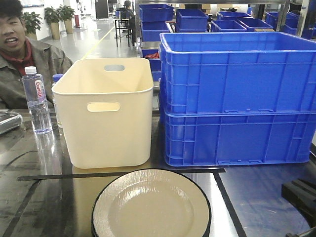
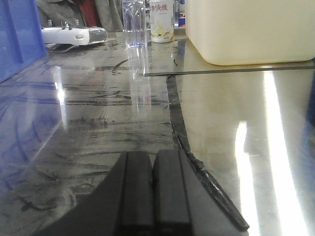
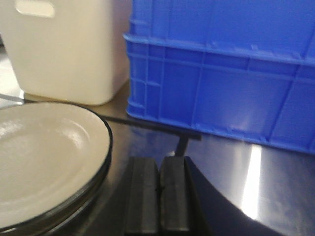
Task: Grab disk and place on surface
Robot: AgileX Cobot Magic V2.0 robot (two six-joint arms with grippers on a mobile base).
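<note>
The disk (image 1: 150, 207) is a cream plate with a black rim, on top of a small stack at the near middle of the surface (image 1: 44, 197), a glossy dark tabletop with black tape lines (image 1: 118, 174). In the right wrist view the disk (image 3: 44, 157) lies just left of my right gripper (image 3: 160, 161), which is shut and empty, well above the tabletop and apart from the rim. My left gripper (image 2: 153, 156) is also shut and empty, low over the surface (image 2: 98, 128), with a tape line (image 2: 179, 128) running past on its right.
A cream bin (image 1: 111, 111) and two stacked blue crates (image 1: 237, 103) stand behind the plates. A water bottle (image 1: 37, 98) and a seated person (image 1: 22, 54) are at the far left. A dark arm part (image 1: 301, 195) shows at the right edge.
</note>
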